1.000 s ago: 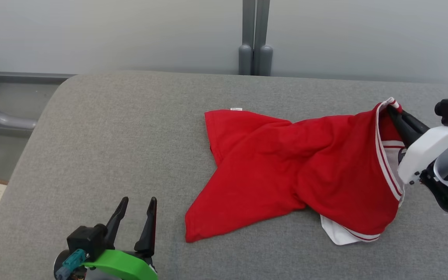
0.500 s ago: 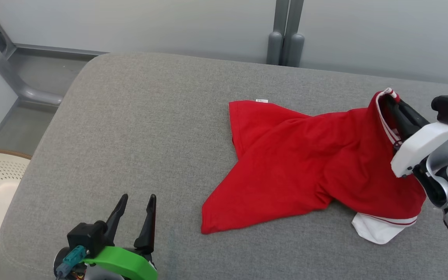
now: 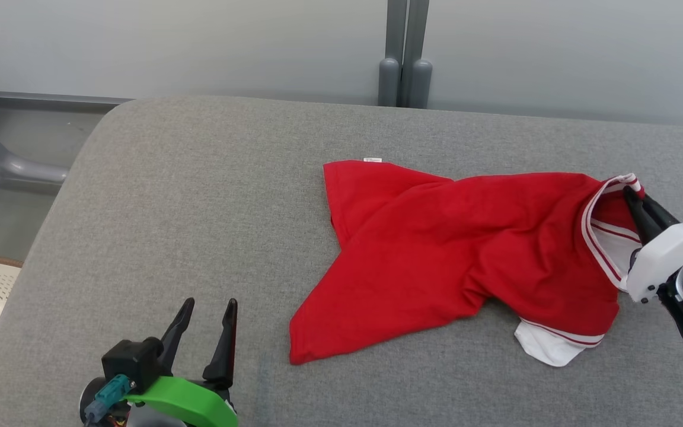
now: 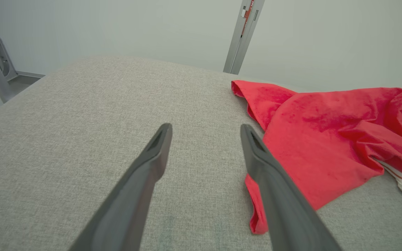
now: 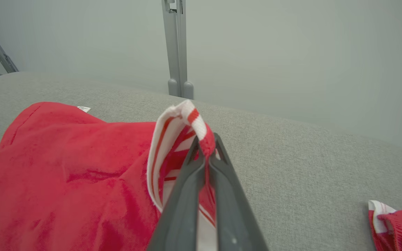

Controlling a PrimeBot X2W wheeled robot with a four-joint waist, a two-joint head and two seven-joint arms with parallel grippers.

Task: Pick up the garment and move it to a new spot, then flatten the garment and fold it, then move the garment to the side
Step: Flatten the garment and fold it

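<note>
Toward the right edge of the grey padded surface (image 3: 199,196) the red garment (image 3: 454,249) lay crumpled, its body reaching about the middle and one red corner pointing at the near edge. The right gripper (image 3: 635,191) was clamped on the striped collar band, holding it up off the surface. The right wrist view made this plain, with both dark fingers (image 5: 183,202) pressed together on the white-and-red band, while the head view gave most of the gripper at the fabric. The head view gave the whole spread: a white striped edge (image 3: 546,350) tucked beneath at the near side and a small label (image 3: 372,159) at the far side. By the near left corner the left gripper (image 3: 210,303) sat with its fingers spread wide apart. Its wrist view put the red corner just beside one finger; whether they touched could not be told.
</note>
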